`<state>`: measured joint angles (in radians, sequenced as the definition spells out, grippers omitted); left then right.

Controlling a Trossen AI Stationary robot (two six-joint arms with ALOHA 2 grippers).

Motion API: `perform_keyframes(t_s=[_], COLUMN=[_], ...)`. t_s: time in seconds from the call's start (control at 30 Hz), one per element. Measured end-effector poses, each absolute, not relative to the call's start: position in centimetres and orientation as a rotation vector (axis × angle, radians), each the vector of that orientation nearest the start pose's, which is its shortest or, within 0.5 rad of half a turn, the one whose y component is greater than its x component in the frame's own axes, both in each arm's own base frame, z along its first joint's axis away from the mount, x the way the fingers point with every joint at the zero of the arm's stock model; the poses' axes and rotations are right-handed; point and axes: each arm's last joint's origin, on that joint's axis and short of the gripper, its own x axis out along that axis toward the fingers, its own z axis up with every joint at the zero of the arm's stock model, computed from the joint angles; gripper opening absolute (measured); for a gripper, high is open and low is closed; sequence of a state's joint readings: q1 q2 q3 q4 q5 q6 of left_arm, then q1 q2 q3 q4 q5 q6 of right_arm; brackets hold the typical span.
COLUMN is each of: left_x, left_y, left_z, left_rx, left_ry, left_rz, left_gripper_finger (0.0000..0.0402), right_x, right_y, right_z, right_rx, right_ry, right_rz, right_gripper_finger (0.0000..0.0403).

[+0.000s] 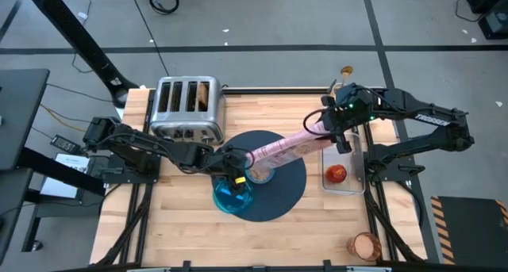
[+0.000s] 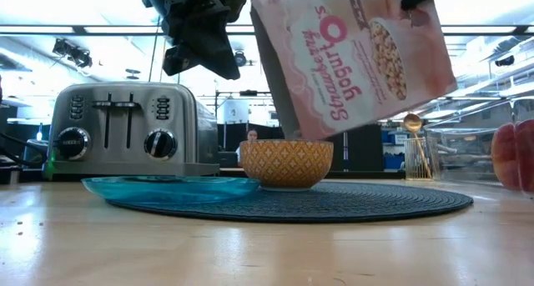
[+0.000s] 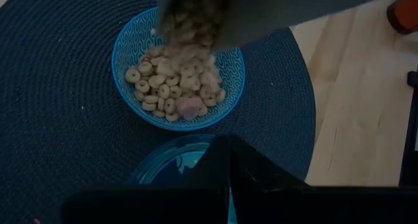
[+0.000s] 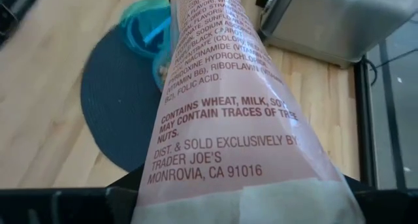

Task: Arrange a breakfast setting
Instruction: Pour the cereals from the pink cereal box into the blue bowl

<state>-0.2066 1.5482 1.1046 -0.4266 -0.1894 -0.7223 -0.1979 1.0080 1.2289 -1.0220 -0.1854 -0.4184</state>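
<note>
A: We have the pink cereal bag (image 1: 290, 147) clamped at its bottom end in our right gripper (image 1: 337, 129), tipped so its open mouth hangs right over the small blue bowl (image 3: 178, 77) on the dark mat (image 1: 292, 185).

B: Rings are falling into the bowl and it looks about half full. We'd say hold the tilt shallow so the flow stays thin, and keep the mouth centred over the bowl.

A: Our left gripper (image 1: 235, 179) hovers over the teal plate (image 2: 171, 188), just beside the bowl. Its fingers are closed.

B: Then we should keep it clear of the falling cereal. The toast (image 1: 203, 95) is in the toaster (image 1: 186, 109), the red fruit (image 1: 336, 174) sits in the clear tray (image 1: 355, 157), and the amber cup (image 1: 366, 245) stands near the table's front edge.
</note>
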Motion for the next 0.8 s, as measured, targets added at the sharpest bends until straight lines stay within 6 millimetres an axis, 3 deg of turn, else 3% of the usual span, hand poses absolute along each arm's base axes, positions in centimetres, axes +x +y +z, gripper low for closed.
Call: perform_keyframes(t_s=[0.47,0.8], left_x=[31.8,32.0], left_y=[-6.1,-6.1], left_z=[24.3,24.5], left_rx=[-0.509,-0.52], left_ry=[0.805,0.781], left_rz=[0.287,0.279], left_gripper_finger=[0.0003,0.0003], right_x=[17.0,15.5], right_y=[-2.9,-2.8], right_z=[37.0,37.4], right_rx=[-0.248,-0.217], right_ry=[0.768,0.768], right_rz=[0.143,0.119], right_gripper_finger=[0.0189,0.0189])
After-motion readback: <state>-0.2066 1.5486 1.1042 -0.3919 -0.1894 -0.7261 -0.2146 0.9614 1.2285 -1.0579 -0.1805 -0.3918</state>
